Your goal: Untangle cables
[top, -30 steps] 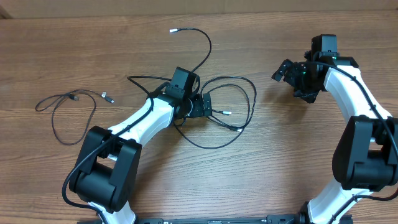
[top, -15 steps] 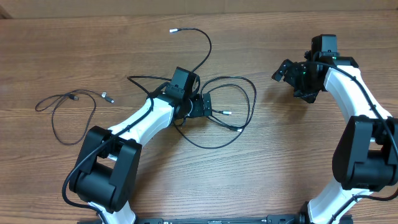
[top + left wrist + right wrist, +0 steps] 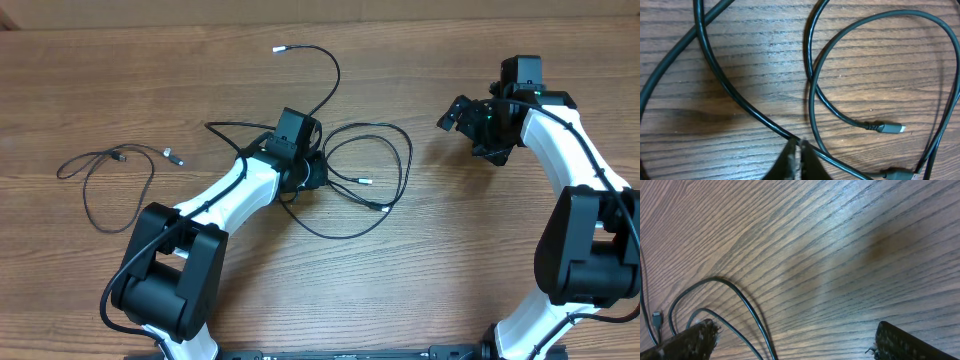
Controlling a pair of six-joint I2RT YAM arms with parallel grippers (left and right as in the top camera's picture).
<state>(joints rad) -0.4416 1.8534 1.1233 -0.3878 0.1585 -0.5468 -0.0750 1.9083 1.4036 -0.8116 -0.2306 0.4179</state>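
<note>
A tangle of thin black cables point(image 3: 395, 165) loops over the middle of the wooden table, and one strand runs up to a silver tip point(image 3: 280, 48). My left gripper point(image 3: 322, 172) sits in the tangle's left side. In the left wrist view its fingers point(image 3: 797, 145) are pressed together near a cable strand point(image 3: 740, 97) that crosses at their tips, beside a loop ending in a plug point(image 3: 890, 128). Another cable point(image 3: 110, 175) lies apart at the far left. My right gripper point(image 3: 470, 125) hovers open at the right, with two strands point(image 3: 742, 302) near its left finger.
The table's far edge point(image 3: 320, 15) runs along the top of the overhead view. Bare wood point(image 3: 450, 260) stretches between the tangle and the right arm. Both arm bases stand at the near edge.
My left gripper has shut in the tangle, its jaws now together near a strand. The cables and the right arm have not visibly moved.
</note>
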